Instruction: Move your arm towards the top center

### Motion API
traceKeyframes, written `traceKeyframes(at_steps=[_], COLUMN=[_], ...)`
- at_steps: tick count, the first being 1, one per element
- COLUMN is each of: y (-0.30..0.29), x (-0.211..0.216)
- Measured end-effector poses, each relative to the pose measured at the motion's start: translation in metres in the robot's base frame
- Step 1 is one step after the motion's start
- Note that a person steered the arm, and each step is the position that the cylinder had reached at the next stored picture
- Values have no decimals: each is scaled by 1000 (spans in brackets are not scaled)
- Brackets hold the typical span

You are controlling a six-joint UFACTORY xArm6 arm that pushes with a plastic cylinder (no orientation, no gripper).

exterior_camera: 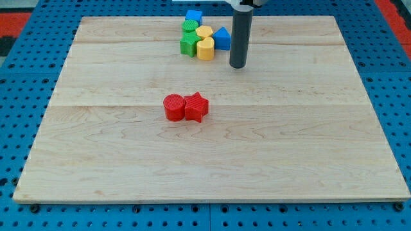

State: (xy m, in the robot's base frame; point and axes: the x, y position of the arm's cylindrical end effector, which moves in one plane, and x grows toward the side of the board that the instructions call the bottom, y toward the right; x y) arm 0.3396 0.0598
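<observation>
My tip [237,65] rests on the wooden board [308,147] near the view's top centre. It stands just right of and slightly below a cluster of blocks: a blue cube [194,16], a green block [191,26], a second green block [189,44], a yellow block [203,32], a second yellow block [205,49], and a blue triangular block [221,38]. The tip is apart from the blue triangular block by a small gap. A red cylinder [173,107] and a red star block [197,106] sit touching near the board's middle, well below the tip.
The board lies on a blue perforated table [392,70]. Red patches show at the view's top corners [13,19].
</observation>
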Motion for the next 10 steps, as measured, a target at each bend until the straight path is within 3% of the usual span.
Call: traceKeyframes(at_steps=[5, 7, 8, 9, 10], y=[6, 94, 105, 72, 15], x=[-10, -24, -70, -106, -106])
